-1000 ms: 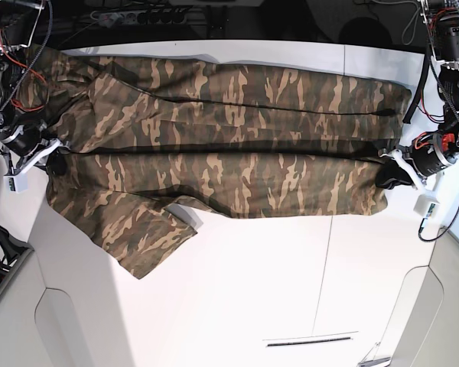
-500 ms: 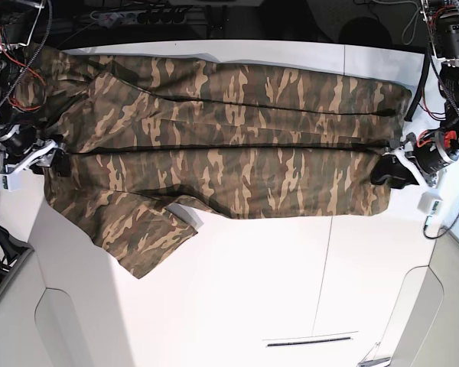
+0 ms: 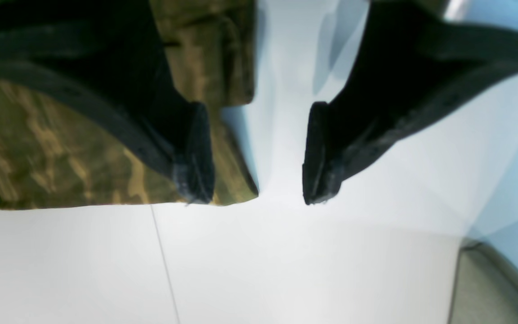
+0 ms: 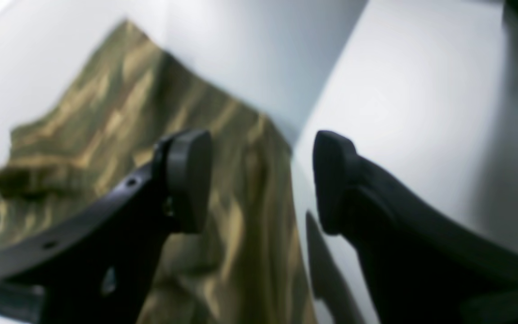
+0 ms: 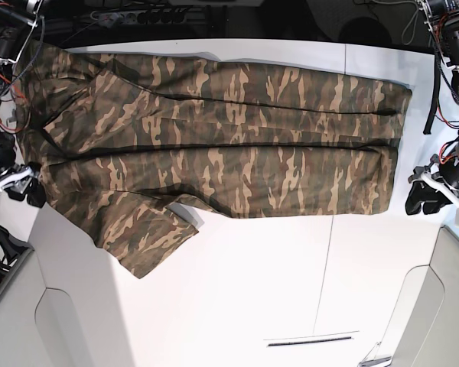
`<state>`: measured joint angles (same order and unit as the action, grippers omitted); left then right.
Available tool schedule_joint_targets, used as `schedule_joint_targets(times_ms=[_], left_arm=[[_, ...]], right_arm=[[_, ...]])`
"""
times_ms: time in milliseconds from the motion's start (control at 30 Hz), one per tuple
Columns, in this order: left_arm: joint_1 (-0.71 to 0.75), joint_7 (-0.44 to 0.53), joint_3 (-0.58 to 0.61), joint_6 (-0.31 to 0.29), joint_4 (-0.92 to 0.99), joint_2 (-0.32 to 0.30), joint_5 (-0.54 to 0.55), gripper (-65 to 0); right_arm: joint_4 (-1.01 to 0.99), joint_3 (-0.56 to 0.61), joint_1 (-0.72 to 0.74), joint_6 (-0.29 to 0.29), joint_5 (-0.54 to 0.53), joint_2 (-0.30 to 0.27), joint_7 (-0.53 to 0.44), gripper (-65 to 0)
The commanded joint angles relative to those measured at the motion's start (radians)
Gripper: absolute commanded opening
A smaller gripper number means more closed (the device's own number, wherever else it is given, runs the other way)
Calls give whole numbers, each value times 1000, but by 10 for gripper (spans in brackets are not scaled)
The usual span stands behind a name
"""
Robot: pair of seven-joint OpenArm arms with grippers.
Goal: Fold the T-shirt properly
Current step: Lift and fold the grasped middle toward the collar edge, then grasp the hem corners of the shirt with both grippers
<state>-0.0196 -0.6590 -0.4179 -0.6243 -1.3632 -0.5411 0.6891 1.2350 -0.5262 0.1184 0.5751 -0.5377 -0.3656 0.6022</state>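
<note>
One camouflage T-shirt (image 5: pixel 222 145) lies spread across the far half of the white table (image 5: pixel 252 290), folded lengthwise, a sleeve sticking out toward the near edge. A second ago both grippers were pinching the shirt's two ends; now each has let go and backed away. The left gripper (image 3: pixel 259 153) hangs just beyond the hem corner, jaws spread and empty. The right gripper (image 4: pixel 259 180) hangs beside the collar end, jaws likewise spread. That fold looks laid; another grip on the two ends likely comes next.
</note>
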Motion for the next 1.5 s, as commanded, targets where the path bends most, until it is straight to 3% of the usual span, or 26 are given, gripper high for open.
schedule_joint_targets(times_ms=[0, 300, 433, 733, 1200, 1300, 1367, 1467], left_arm=[[-19, 28, 1, 5, -9, -23, 13, -300], [-20, 27, 13, 5, -7, -14, 6, -300], [-55, -1, 13, 11, 11, 19, 6, -300], [-176, -2, 116, 30, 209, 28, -64, -300], [-227, -14, 138, 24, 357, 35, -80, -300], [-227, -39, 138, -10, 357, 55, -80, -300], [-227, -49, 138, -9, 357, 69, -80, -313], [-227, -49, 138, -9, 357, 79, -80, -386]], right_arm=[[16, -6, 32, 4, -15, -19, -26, -294], [13, -2, 98, -3, 18, 3, -27, -294], [10, -2, 107, -3, 25, 3, -39, -294], [-120, -2, 182, -3, 45, 2, -64, -294], [-495, -2, 339, -2, 202, 3, -258, -294], [-547, -2, 344, -1, 209, 3, -295, -293], [-564, -2, 344, 0, 209, 4, -299, -293], [-572, -2, 346, 16, 209, 13, -298, -293]])
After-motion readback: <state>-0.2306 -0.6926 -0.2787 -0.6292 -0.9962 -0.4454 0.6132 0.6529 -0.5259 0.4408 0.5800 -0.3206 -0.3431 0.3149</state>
